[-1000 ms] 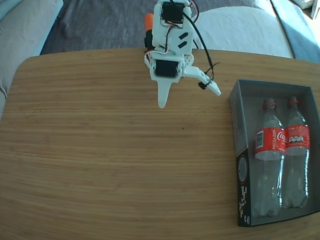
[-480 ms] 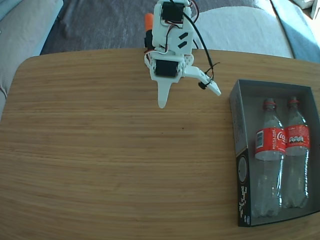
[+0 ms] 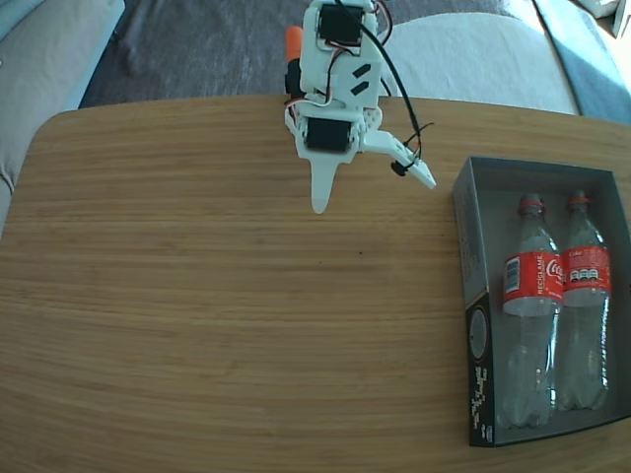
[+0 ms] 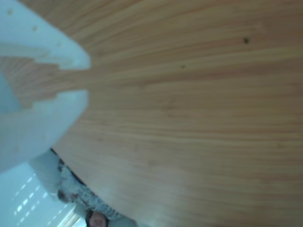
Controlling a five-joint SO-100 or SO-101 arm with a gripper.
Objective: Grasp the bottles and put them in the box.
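Two clear bottles with red labels lie side by side inside the dark grey box (image 3: 496, 193) at the right of the fixed view: one bottle (image 3: 530, 305) on the left, the other bottle (image 3: 585, 296) against the right wall, necks pointing away. My white gripper (image 3: 374, 195) hangs over the table's far middle, well left of the box, shut and holding nothing. Its long finger (image 3: 319, 192) points down, while the wrist camera's arm sticks out to the right. In the wrist view blurred white fingers, bare wood and a bit of the room past the table's edge show.
The wooden table (image 3: 197, 296) stretches wide to the left and front of the box. Beyond its far edge lie pale cushions (image 3: 483, 54) and a grey rug (image 3: 197, 44). The box's black side (image 3: 478, 379) carries white print.
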